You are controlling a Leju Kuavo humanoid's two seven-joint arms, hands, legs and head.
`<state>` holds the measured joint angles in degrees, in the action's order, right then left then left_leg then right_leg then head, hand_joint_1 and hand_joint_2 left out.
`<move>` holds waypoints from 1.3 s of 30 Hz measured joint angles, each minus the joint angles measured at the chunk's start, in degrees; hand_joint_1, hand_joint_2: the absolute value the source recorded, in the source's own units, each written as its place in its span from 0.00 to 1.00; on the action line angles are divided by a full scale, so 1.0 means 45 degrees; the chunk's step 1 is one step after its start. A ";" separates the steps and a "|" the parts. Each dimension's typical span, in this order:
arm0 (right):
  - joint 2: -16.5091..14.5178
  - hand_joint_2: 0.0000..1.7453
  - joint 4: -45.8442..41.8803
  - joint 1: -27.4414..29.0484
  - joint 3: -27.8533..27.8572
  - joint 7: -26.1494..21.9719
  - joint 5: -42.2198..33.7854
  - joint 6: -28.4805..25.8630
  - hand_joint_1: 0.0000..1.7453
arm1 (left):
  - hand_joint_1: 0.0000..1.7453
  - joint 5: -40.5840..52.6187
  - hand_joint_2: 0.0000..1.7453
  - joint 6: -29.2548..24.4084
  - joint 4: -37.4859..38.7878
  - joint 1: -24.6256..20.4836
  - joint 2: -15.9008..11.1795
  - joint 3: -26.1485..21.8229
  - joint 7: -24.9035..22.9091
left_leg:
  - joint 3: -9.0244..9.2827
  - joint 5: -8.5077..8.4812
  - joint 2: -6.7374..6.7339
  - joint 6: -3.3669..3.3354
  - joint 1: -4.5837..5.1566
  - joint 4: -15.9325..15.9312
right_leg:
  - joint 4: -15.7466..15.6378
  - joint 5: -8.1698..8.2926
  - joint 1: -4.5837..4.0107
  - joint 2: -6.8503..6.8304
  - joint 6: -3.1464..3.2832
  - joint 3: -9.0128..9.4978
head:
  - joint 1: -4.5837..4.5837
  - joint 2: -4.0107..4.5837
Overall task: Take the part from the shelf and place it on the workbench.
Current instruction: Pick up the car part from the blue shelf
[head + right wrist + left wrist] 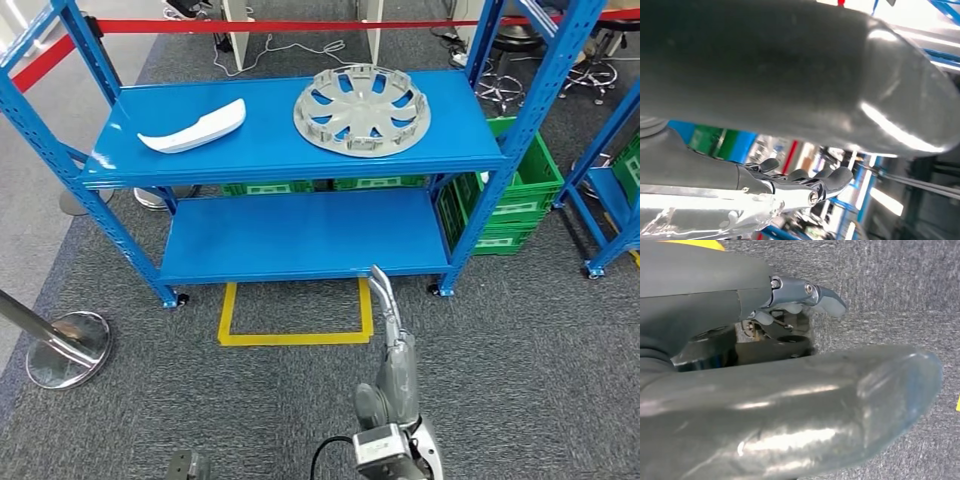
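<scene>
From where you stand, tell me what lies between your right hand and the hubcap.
In the head view, the right hand reaches over carpet; between it and the hubcap lie the bare lower shelf and the top shelf's front edge.

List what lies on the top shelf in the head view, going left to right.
White curved part → silver wheel cover, both lying flat on the blue shelf, apart from each other.

Silver spoked hubcap (362, 109) flat on blue shelf's (264, 150) top level, white curved part (194, 129) alongside
</scene>
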<state>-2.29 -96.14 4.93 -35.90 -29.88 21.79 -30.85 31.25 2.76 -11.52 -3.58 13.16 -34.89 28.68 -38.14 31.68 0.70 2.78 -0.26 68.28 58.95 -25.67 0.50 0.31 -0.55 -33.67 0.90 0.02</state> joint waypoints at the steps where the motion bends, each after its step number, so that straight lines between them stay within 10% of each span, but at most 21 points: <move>1: -0.0001 0.00 0.0032 0.0009 0.0010 0.0052 0.0009 0.0014 0.00 | 0.00 0.0002 0.00 -0.0012 0.0000 0.0009 -0.0005 -0.0005 -0.0019 | -0.0334 0.0201 -0.0001 0.0028 -0.0007 0.0655 | 0.0001 0.0000 0.0000 -0.0006 0.0010 -0.0007 | 0.0001 0.0000; 3: -0.0005 0.00 0.0113 0.0013 0.0021 0.0055 0.0062 0.0000 0.00 | 0.00 0.0021 0.00 -0.0022 0.0000 0.0020 -0.0018 -0.0013 -0.0051 | -0.0460 -0.0031 -0.0004 0.0051 -0.0021 0.0836 | 0.0003 0.0001 0.0002 -0.0003 0.0009 -0.0010 | -0.0002 0.0000; 7: -0.0168 0.00 0.0188 -0.0030 0.0125 -0.0539 -0.0134 -0.0346 0.00 | 0.00 0.0147 0.00 -0.0027 0.0000 -0.0029 -0.0022 -0.0018 -0.0064 | 0.0963 -0.1356 -0.0032 0.0002 -0.0063 -0.2002 | 0.0043 -0.0015 -0.0033 0.0035 -0.0150 -0.0019 | -0.0018 0.0000; 12: -0.0480 0.00 0.0166 -0.0145 0.0406 -0.0779 -0.0353 -0.0584 0.00 | 0.00 0.0220 0.00 -0.0047 0.0000 -0.0015 0.0005 -0.0025 -0.0064 | 0.1141 -0.1397 0.0001 -0.0447 -0.0044 -0.2478 | 0.0159 -0.0140 -0.0047 0.0034 -0.0455 -0.0111 | 0.0062 0.0000; 16: -0.0605 0.00 0.0159 -0.0130 0.0573 -0.0765 -0.0958 -0.0499 0.00 | 0.00 0.0231 0.00 -0.0075 0.0000 -0.0012 0.0006 -0.0033 -0.0064 | 0.1150 -0.1400 -0.0012 -0.0621 -0.0039 -0.2496 | 0.2913 -0.1535 -0.0041 0.0014 -0.0560 -0.1382 | 0.0129 0.0000; 18: -0.0623 0.00 0.0159 -0.0090 0.0627 -0.0726 -0.1253 -0.0325 0.00 | 0.00 0.0242 0.00 -0.0093 0.0000 0.0001 0.0003 -0.0050 -0.0064 | 0.1166 -0.1388 -0.0012 -0.0636 -0.0026 -0.2494 | 0.3613 -0.1595 -0.0041 0.0013 -0.0550 -0.1723 | 0.0130 0.0000; 23: -0.0611 0.00 -0.0040 -0.0101 0.0631 -0.0955 -0.0882 0.0032 0.00 | 0.00 0.0403 0.00 -0.0082 0.0000 -0.0010 0.0000 -0.0067 -0.0045 | 0.1252 -0.1327 0.0023 -0.0464 0.0025 -0.2468 | 0.0258 -0.0088 -0.0052 0.0032 -0.0422 -0.0037 | 0.0119 0.0000; 28: -0.0600 0.00 -0.0152 -0.0021 0.0632 -0.0181 -0.1103 0.0719 0.00 | 0.00 0.0407 0.00 -0.0073 -0.0004 -0.0029 -0.0011 -0.0090 -0.0019 | 0.1066 -0.1057 -0.0001 -0.0130 0.0007 -0.2148 | 0.0017 -0.0033 -0.0032 0.0064 -0.0113 0.0031 | 0.0070 0.0000; 33: -0.0544 0.00 -0.0157 0.0162 0.0634 0.0324 -0.2259 0.1419 0.00 | 0.00 0.0346 0.00 -0.0073 -0.0004 -0.0003 -0.0026 -0.0323 0.0043 | -0.0572 0.0190 -0.0022 -0.0009 0.0003 0.1075 | 0.0003 -0.0039 -0.0011 0.0017 0.0012 0.0026 | -0.0010 0.0000; 39: -0.0549 0.00 -0.0386 0.0115 0.0614 -0.0856 -0.1350 0.0503 0.00 | 0.00 0.0509 0.00 0.0080 -0.0003 -0.0045 -0.0017 -0.0407 0.0098 | 0.1096 -0.1449 -0.0042 -0.0217 0.0033 -0.2436 | 0.0023 -0.0103 -0.0078 0.0059 -0.0177 0.0051 | -0.0022 0.0000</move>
<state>-4.76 -97.88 5.45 -33.14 -33.73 15.71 -28.58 33.54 3.12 -11.53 -3.78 13.09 -36.72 29.12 -33.21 25.16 0.51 1.80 -0.11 57.32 59.05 -26.13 0.15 0.58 -1.34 -33.44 0.80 0.02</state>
